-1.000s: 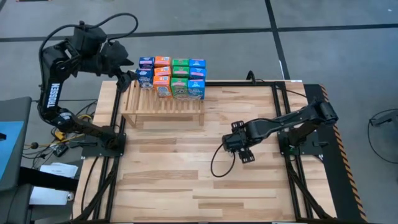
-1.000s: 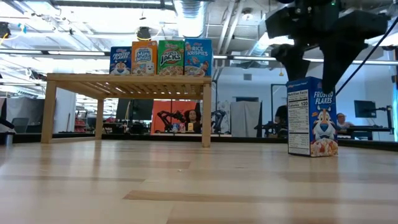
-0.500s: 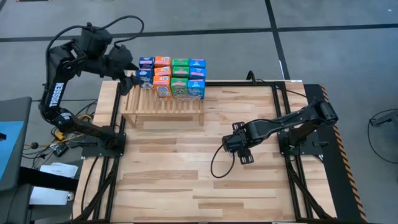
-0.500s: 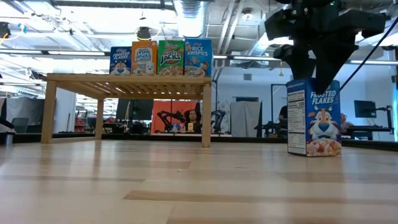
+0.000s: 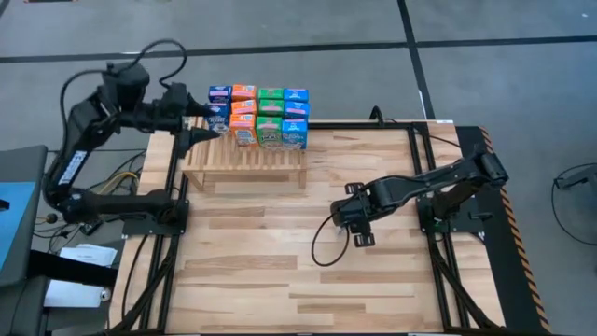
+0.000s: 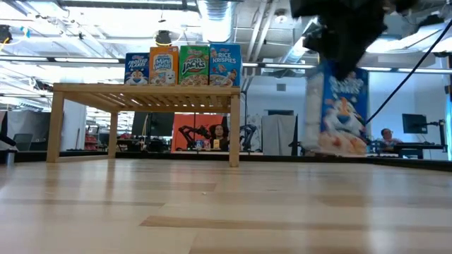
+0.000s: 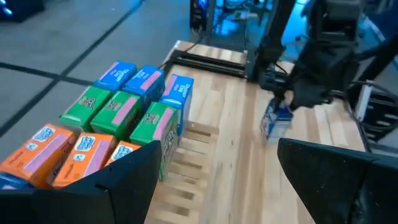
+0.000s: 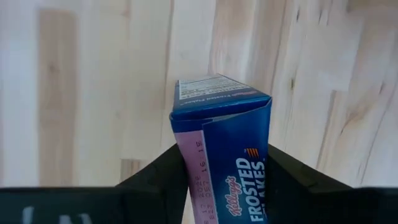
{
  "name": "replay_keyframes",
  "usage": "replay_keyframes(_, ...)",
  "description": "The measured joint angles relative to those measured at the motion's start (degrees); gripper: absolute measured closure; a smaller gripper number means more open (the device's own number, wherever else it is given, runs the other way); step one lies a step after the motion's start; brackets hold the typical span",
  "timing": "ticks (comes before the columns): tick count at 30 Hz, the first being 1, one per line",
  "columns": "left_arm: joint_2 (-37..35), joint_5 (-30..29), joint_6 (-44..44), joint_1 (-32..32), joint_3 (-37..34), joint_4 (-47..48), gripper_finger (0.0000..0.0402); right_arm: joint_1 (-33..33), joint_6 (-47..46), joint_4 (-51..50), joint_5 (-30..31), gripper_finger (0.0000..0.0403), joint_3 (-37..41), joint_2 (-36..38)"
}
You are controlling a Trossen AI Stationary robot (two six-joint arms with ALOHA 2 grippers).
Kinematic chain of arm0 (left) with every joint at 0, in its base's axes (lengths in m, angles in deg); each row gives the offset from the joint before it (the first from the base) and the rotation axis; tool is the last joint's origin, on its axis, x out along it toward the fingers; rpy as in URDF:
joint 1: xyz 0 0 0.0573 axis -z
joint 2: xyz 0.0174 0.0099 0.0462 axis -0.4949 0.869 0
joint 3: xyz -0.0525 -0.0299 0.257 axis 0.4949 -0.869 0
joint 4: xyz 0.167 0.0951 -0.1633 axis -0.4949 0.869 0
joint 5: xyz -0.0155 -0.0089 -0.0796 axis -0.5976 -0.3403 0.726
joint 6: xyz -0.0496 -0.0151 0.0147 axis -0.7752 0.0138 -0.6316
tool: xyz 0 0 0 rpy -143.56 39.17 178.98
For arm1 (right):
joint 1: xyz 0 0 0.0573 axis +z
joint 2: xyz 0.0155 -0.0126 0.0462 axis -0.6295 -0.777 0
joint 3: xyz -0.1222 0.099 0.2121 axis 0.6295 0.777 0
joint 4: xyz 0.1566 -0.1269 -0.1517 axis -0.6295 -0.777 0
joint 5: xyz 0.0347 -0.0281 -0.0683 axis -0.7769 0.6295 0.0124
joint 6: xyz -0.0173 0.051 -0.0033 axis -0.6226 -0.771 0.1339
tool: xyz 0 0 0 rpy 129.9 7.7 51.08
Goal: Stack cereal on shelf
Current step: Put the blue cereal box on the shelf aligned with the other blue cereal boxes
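A blue cereal box (image 6: 339, 113) hangs just above the table at the right, with my right gripper (image 5: 354, 220) shut on its upper end; it also shows in the right wrist view (image 8: 221, 149) and far off in the left wrist view (image 7: 275, 121). Several blue, orange and green cereal boxes (image 5: 259, 117) stand in rows on the far part of the light-wood shelf (image 5: 244, 159), whose legs rest on the table's far left. My left gripper (image 7: 217, 186) hovers open beside the shelf's left end (image 5: 191, 126), pointing across the boxes (image 7: 124, 118). My right gripper pinches the blue box near its upper end (image 8: 186, 168) between its two fingers (image 8: 155, 180), one on each of two opposite sides. The fingers come from above, pointing down. The box hangs below them, roughly upright, its bottom (image 6: 332, 149) clear of the table.
The front slats of the shelf (image 7: 186, 168) are bare. Black rails (image 5: 424, 177) run along the table's left and right sides. A black cable loop (image 5: 322, 252) hangs by the right gripper. Bare planks (image 5: 280, 271) fill the near half.
My right gripper has taken hold of the blue box and lifted it clear of the table, carrying it a little toward the shelf. My left arm has shifted a little, and its gripper has tipped up toward level beside the shelf's left end.
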Motion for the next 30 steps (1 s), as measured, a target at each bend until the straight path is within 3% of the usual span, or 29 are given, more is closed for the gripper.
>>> replay_keyframes(6,-5.5,2.9,-8.9,0.6,-14.8,-11.4,0.009,-0.8,0.1,0.2,0.2,0.0215,-5.0,0.0)
replay_keyframes(12,-5.4,3.4,-12.0,7.1,-23.1,-18.6,0.009,-2.5,0.1,6.5,0.8,0.0214,-7.5,0.0)
replay_keyframes(19,-2.4,-3.5,-10.8,17.0,-25.1,-23.7,0.009,-5.3,0.5,10.1,0.8,0.0215,-14.2,-3.0)
replay_keyframes(30,1.3,-6.6,-8.4,24.8,-25.1,-27.2,0.009,-6.9,6.0,11.7,0.5,0.0216,-30.6,-14.2)
